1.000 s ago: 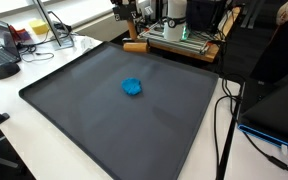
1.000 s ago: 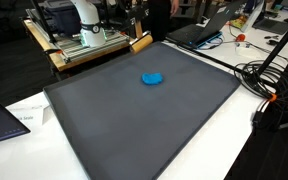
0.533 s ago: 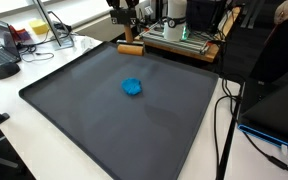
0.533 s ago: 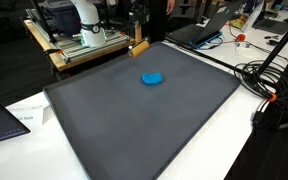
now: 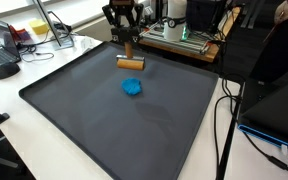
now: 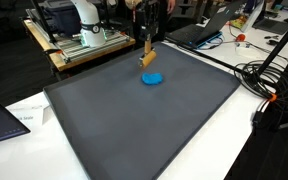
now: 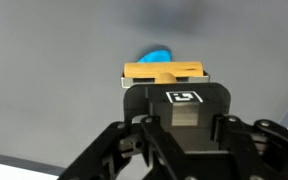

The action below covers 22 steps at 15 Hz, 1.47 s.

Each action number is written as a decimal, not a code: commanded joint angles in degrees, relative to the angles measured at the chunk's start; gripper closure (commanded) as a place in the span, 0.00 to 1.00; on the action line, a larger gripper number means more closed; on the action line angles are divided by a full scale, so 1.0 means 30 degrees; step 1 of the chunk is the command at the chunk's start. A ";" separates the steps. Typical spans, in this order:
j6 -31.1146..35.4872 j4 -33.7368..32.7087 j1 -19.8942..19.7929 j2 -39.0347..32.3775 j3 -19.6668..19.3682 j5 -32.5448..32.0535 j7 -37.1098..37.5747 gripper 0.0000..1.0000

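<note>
My gripper (image 5: 123,32) hangs over the far part of a dark grey mat (image 5: 74,110) and is shut on a tool with a tan wooden roller (image 5: 130,63) at its lower end. The roller hangs above the mat, a little behind a small blue lump (image 5: 132,88). Gripper (image 6: 147,25), roller (image 6: 148,57) and lump (image 6: 153,79) appear in both exterior views. In the wrist view the gripper (image 7: 174,125) holds the tool's black plate (image 7: 187,100), with the wooden roller (image 7: 164,71) beyond it and the blue lump (image 7: 156,54) partly hidden behind the roller.
The mat (image 6: 134,120) covers most of a white table. Behind it stands the robot base on a wooden stand (image 5: 184,42). Cables (image 5: 224,120) run along one side, a keyboard and a mouse (image 5: 6,70) lie at another corner, and a laptop (image 6: 199,30) sits beyond the mat.
My gripper has come forward from the back edge out over the mat, carrying the wooden roller toward the blue lump. The lump has not moved.
</note>
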<state>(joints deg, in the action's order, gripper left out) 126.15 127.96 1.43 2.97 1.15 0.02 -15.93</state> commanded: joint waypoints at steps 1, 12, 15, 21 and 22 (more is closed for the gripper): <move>0.1048 -0.0265 0.0039 -0.0939 0.0036 -0.0433 0.0215 0.78; 0.3450 0.0254 0.0115 -0.3068 0.0200 -0.0895 0.1987 0.78; 0.3866 0.0348 0.0045 -0.3597 0.0216 -0.0724 0.1987 0.78; 0.4653 0.0720 -0.0232 -0.3897 0.0314 0.0676 0.0932 0.78; 0.4606 0.0726 -0.0266 -0.3999 0.0288 0.0669 0.0904 0.78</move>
<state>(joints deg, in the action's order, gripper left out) 136.86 128.93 1.21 -6.74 1.65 -0.31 -11.52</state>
